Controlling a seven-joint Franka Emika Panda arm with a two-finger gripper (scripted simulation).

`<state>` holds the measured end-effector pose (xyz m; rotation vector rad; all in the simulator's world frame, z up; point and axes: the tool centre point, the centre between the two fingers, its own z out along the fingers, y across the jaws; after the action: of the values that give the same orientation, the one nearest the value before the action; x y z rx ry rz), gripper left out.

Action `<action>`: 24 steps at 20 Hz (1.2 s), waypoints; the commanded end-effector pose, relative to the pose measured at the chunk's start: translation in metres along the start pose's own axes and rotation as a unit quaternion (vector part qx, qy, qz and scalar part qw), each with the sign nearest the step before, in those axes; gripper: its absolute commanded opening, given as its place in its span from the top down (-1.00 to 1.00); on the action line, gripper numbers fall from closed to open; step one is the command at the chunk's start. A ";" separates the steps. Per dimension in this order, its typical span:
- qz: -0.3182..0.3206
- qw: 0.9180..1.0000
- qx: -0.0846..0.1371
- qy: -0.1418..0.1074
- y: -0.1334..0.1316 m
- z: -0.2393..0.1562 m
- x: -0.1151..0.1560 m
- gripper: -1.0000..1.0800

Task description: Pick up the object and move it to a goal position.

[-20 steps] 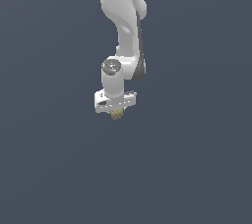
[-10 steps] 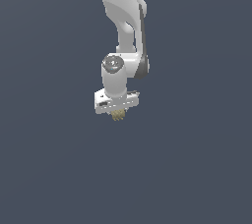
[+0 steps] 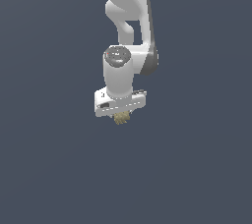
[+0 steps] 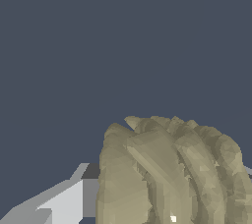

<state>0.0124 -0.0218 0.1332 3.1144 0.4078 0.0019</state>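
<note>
The object [image 3: 121, 118], a tan, knobbly lump far smaller than the hand above it, sits directly under the white gripper [image 3: 121, 116], tucked against its underside. In the wrist view the object [image 4: 172, 169] fills the lower part of the picture, with one pale finger [image 4: 59, 203] running beside it and apparently touching its flank; the opposite finger is hidden, so the jaws look pressed onto it, though contact on both sides cannot be confirmed. No worktop edge or goal marker shows (only flat grey-blue backdrop). It is probably light and rigid; its ridged surface should resist slipping, and a hold across its broad middle seems safest.
</note>
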 end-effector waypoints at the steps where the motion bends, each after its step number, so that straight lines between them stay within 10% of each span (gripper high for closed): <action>1: 0.000 1.000 0.000 0.000 -0.002 -0.017 0.015 1.00; 24: 0.000 1.000 0.000 -0.001 -0.009 -0.123 0.115 1.00</action>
<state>0.1167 0.0154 0.2518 3.1147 0.4084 0.0011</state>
